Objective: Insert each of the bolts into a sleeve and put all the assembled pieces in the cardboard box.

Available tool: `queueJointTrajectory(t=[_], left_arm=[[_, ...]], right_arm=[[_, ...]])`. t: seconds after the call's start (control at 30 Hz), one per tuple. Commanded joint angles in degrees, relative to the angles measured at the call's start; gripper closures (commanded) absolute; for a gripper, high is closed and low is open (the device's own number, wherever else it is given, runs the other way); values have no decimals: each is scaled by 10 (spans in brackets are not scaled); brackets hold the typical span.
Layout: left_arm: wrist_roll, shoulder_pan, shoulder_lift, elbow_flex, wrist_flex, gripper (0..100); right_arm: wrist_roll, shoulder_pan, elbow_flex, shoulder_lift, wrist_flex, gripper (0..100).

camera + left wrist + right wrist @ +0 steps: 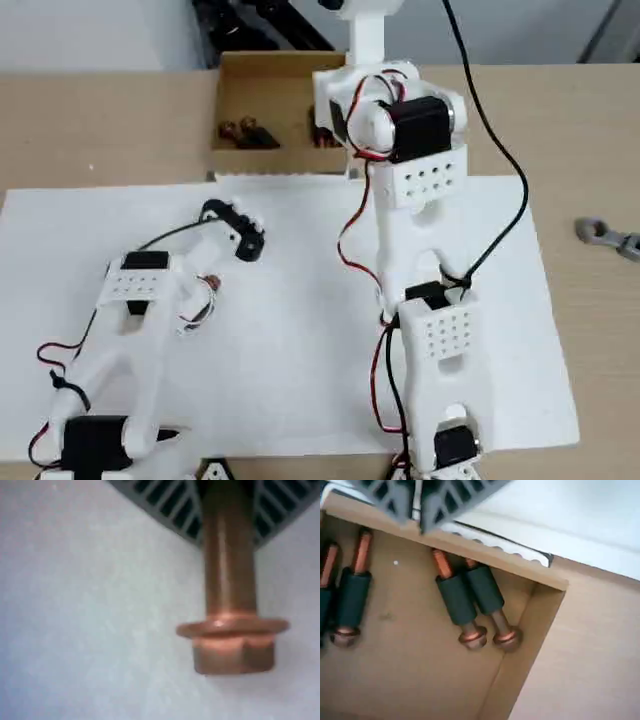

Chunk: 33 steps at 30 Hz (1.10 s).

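Observation:
In the left wrist view a copper bolt [230,605] hangs close over the white sheet, its flanged hex head away from the fingers. Its shaft runs up between the dark ribbed jaws of my left gripper [227,500], which is shut on it. From above, that gripper [240,232] sits over the sheet's left half. My right arm stretches to the cardboard box [270,65]. The right gripper [417,507] hovers over the box's near wall [485,550], fingers together and holding nothing. Two bolts in black sleeves [465,605] lie side by side in the box corner, and others [350,597] lie farther along.
A white paper sheet [300,340] covers the middle of the wooden table. A metal wrench [608,237] lies off the sheet at the right edge. The assembled pieces show in the box from above [247,132].

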Motion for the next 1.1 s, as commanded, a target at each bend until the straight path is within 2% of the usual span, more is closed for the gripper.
queueJointTrajectory(t=[0.0,0.13,0.2,0.6,0.73,0.93,1.07], left_arm=[[30,-4,0,-25,41,986],[38,-4,0,-71,76,852],[38,-4,0,-93,79,825],[35,-3,5,-225,180,819],[-11,11,7,-247,245,819],[-11,9,82,-250,245,821],[-11,9,135,-251,193,822]], right_arm=[[3,2,-51,-34,6,994],[3,2,-51,-34,6,994],[3,2,-51,-34,6,994],[1,1,-51,-34,6,994],[-9,-23,-15,-40,7,994],[-25,-79,40,-40,6,994],[-28,-80,38,-40,5,994]])
